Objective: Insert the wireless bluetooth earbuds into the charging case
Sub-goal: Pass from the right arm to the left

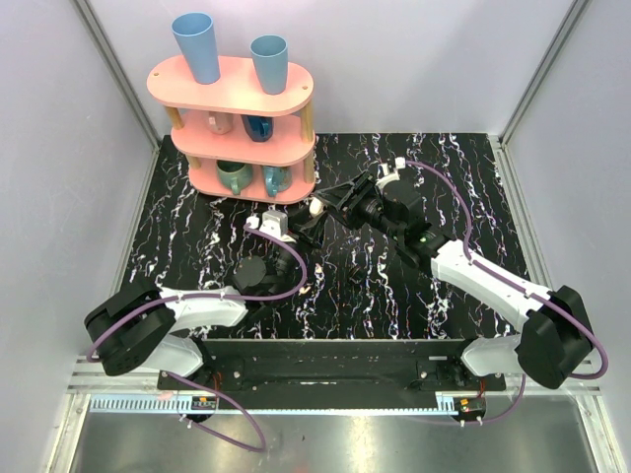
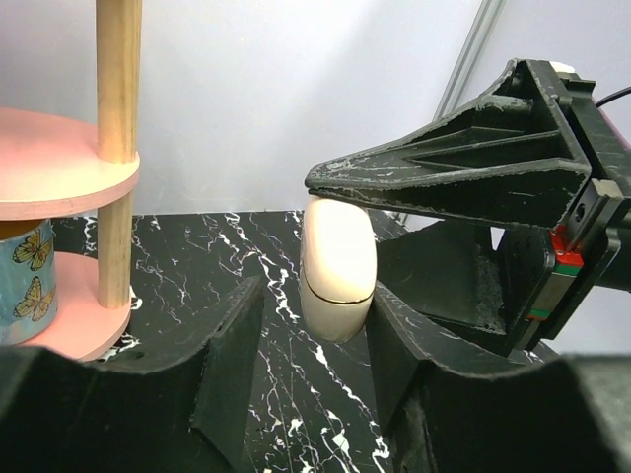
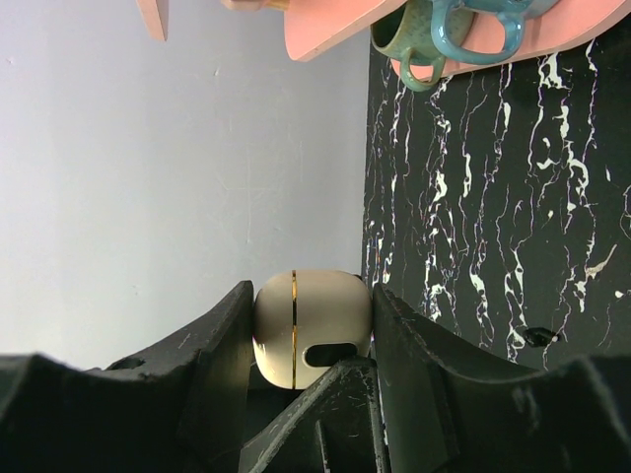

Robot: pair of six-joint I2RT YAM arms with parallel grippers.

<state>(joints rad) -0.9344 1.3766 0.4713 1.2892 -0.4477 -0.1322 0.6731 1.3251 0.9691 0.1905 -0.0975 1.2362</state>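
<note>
The charging case [image 1: 315, 208] is cream-white with a thin gold seam, and its lid is closed. My right gripper [image 3: 313, 296] is shut on the charging case [image 3: 311, 325], a jaw pressed on each side, holding it above the black marbled table near the shelf. My left gripper [image 2: 315, 296] stands open around the lower end of the case [image 2: 337, 261]. Its right finger [image 2: 404, 345] touches the case and its left finger [image 2: 232, 345] is apart from it. From the top, the left gripper [image 1: 304, 225] meets the right gripper [image 1: 323, 204] tip to tip. The earbuds are hidden.
A pink three-tier shelf [image 1: 242, 128] with blue cups and mugs stands just behind and left of the grippers; its wooden post [image 2: 118, 148] is close on the left. A small black bit [image 3: 532, 337] lies on the table. Grey walls enclose the table.
</note>
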